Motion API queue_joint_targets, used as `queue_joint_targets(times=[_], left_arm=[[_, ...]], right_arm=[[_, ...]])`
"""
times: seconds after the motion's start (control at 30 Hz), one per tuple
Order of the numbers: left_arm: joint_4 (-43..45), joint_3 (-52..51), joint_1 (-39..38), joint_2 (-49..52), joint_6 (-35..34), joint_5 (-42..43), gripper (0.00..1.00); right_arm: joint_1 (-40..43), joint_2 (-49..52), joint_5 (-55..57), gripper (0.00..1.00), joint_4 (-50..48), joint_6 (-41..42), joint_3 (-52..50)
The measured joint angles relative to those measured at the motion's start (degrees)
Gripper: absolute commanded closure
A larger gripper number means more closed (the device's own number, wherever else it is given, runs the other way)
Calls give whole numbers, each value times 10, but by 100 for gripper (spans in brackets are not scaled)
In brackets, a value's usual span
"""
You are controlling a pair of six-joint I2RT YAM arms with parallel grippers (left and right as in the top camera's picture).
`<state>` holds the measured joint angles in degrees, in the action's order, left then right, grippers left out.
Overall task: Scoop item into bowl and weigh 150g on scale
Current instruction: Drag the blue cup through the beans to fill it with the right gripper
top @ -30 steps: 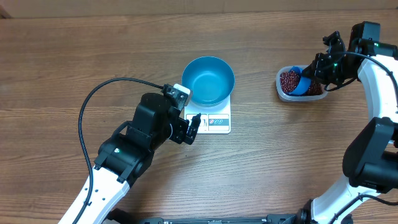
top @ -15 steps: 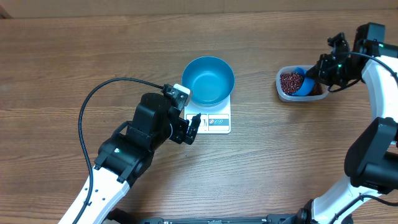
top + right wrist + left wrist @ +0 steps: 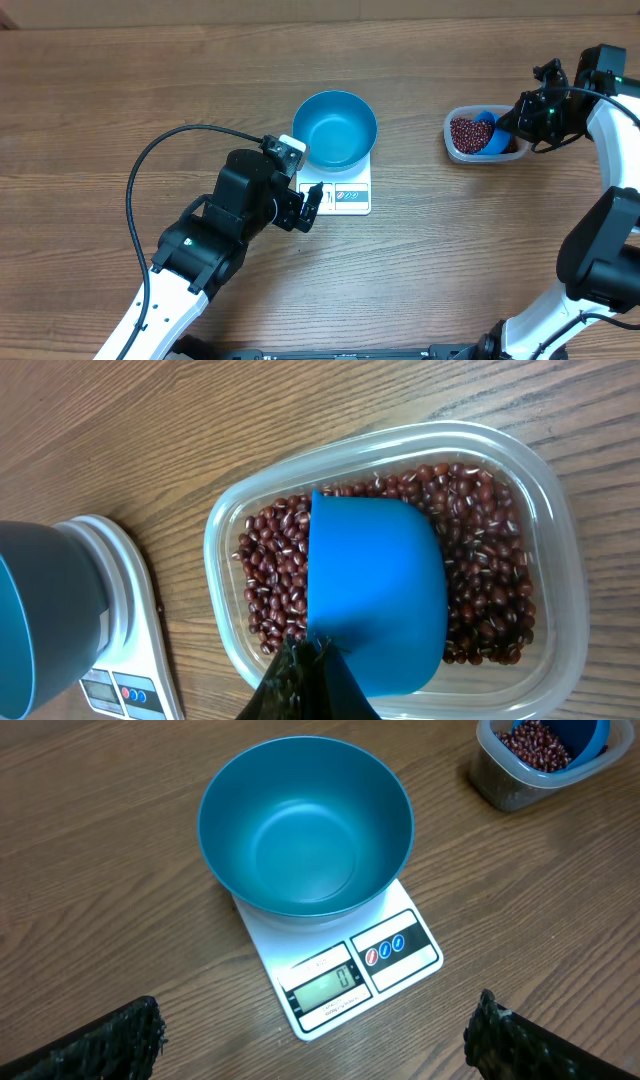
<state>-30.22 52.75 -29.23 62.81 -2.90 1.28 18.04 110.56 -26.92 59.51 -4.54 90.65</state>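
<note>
Overhead and wrist views of the weighing station, with positions given relative to the scale [image 3: 342, 197]. The blue bowl [image 3: 335, 130] stood on the scale's platform, covering most of it and leaving only the display edge bare; nothing lay inside the bowl, and the display showed a zero. The left gripper [image 3: 308, 207] hovered just beside that display edge, toward the robot's left, with its jaws spread wide and nothing between them. Well apart from the scale, on its right, sat a clear plastic tub [image 3: 455, 150] holding all the visible beans [image 3: 465, 131] in a loose heap. The right gripper [image 3: 512, 120] reached over the tub's far side from the scale, clamped tight on the handle of a small blue scoop [image 3: 488, 135], whose cup rested among the beans inside the tub.
</note>
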Motion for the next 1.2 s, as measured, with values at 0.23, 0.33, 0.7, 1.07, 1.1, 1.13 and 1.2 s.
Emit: queue_joint_targets(times=[0.23, 0.33, 0.7, 1.07, 1.1, 1.13, 1.2], left_arm=[[0, 0, 0, 0, 0, 0, 0], [0, 0, 0, 0, 0, 0, 0], [0, 0, 0, 0, 0, 0, 0], [0, 0, 0, 0, 0, 0, 0], [0, 0, 0, 0, 0, 0, 0], [0, 0, 0, 0, 0, 0, 0], [0, 0, 0, 0, 0, 0, 0]], right_arm=[[0, 0, -2, 96, -1, 0, -2], [0, 0, -6, 96, -7, 0, -10], [11, -9, -41, 96, -39, 12, -45], [22, -9, -53, 96, -39, 46, -49], [23, -9, -53, 96, -39, 51, -50], [25, -9, -53, 96, -39, 56, -50], [27, -9, -54, 96, -39, 71, -51]])
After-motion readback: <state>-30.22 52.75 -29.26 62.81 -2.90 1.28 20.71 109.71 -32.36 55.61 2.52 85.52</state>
